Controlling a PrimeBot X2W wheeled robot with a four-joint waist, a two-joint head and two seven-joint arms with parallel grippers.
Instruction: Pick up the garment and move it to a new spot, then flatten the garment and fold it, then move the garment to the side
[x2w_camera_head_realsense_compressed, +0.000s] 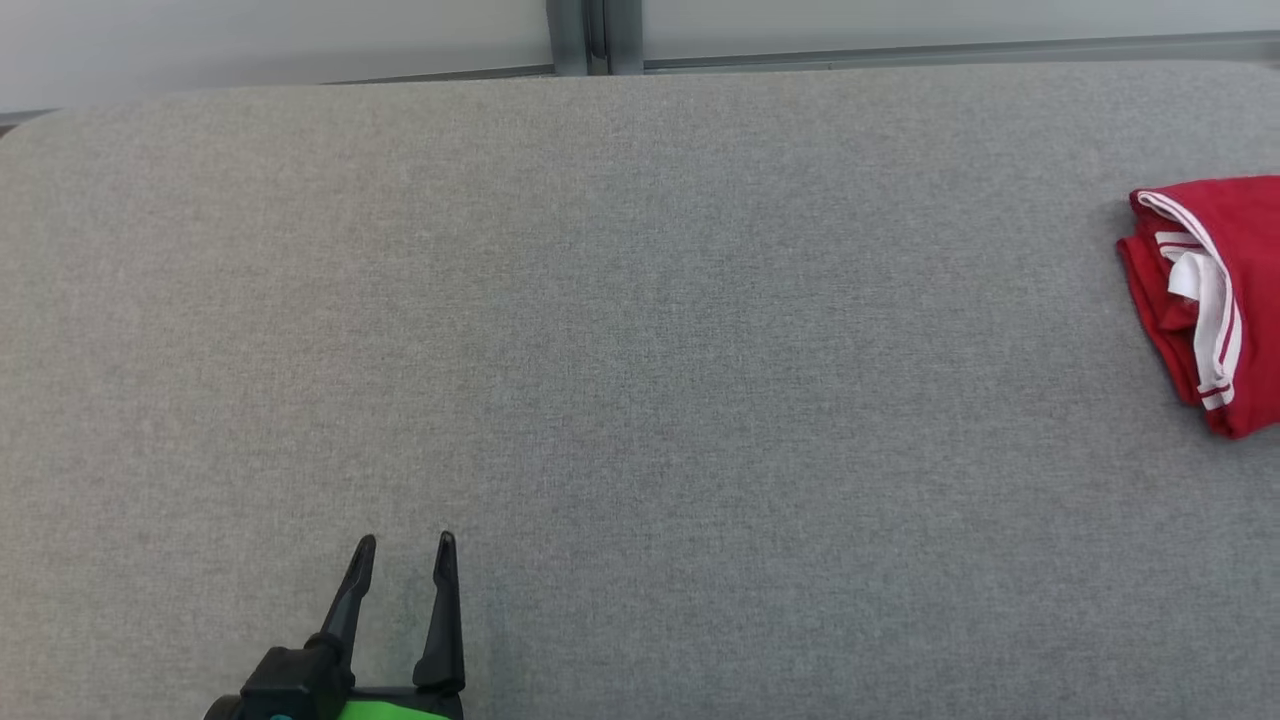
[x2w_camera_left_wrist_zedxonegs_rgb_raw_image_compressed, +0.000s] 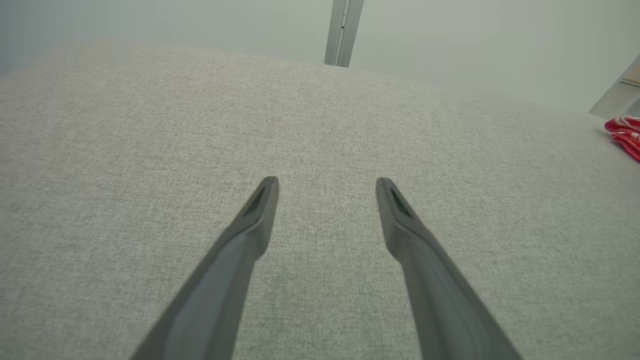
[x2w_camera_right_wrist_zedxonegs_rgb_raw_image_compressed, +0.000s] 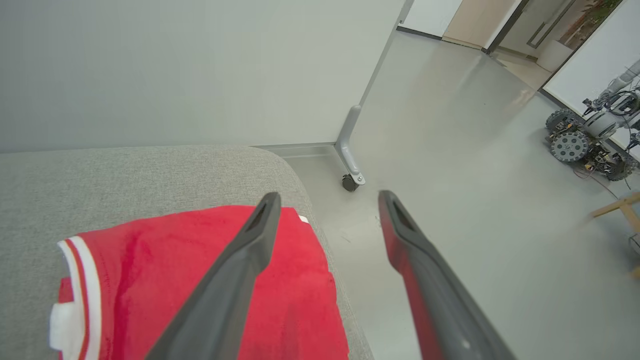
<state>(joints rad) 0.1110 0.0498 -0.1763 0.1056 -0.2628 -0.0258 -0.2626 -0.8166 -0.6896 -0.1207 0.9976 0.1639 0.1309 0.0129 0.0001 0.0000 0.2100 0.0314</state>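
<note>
Lying folded at the right end of the grey fabric-covered worktop (x2w_camera_head_realsense_compressed: 640, 330), the red garment (x2w_camera_head_realsense_compressed: 1215, 300) forms a compact bundle, with white-and-red striped trim (x2w_camera_head_realsense_compressed: 1222, 300) along the side that faces the worktop's middle; the head view cuts off its right part. In the right wrist view the garment (x2w_camera_right_wrist_zedxonegs_rgb_raw_image_compressed: 200, 280) reaches close to the worktop's (x2w_camera_right_wrist_zedxonegs_rgb_raw_image_compressed: 125, 175) rounded right corner, and a small white tab (x2w_camera_right_wrist_zedxonegs_rgb_raw_image_compressed: 303, 218) pokes out at its far corner. The right hand (x2w_camera_right_wrist_zedxonegs_rgb_raw_image_compressed: 329, 195) hangs over that end with its two fingers (x2w_camera_right_wrist_zedxonegs_rgb_raw_image_compressed: 240, 260) spread wide and nothing between them: one finger crosses over the red cloth, the other lies past the worktop's edge, above the pale floor (x2w_camera_right_wrist_zedxonegs_rgb_raw_image_compressed: 450, 150), its inner face tinted red. Whether either finger touches the cloth I cannot tell. The left hand (x2w_camera_head_realsense_compressed: 405, 540) sits at the worktop's near edge, left of its middle and well apart from the garment, fingers pointing toward the far edge. In the left wrist view the left hand (x2w_camera_left_wrist_zedxonegs_rgb_raw_image_compressed: 327, 181) is wide open and empty above grey fabric, with the garment (x2w_camera_left_wrist_zedxonegs_rgb_raw_image_compressed: 625, 132) a small red shape at the worktop's right end. Beyond the worktop's far edge stands a pale wall (x2w_camera_head_realsense_compressed: 250, 40) with a grey upright post (x2w_camera_head_realsense_compressed: 595, 35); off its right end, a grey leg (x2w_camera_right_wrist_zedxonegs_rgb_raw_image_compressed: 348, 140) on a caster (x2w_camera_right_wrist_zedxonegs_rgb_raw_image_compressed: 350, 183) and, farther across the floor, a wheeled machine (x2w_camera_right_wrist_zedxonegs_rgb_raw_image_compressed: 575, 140).
</note>
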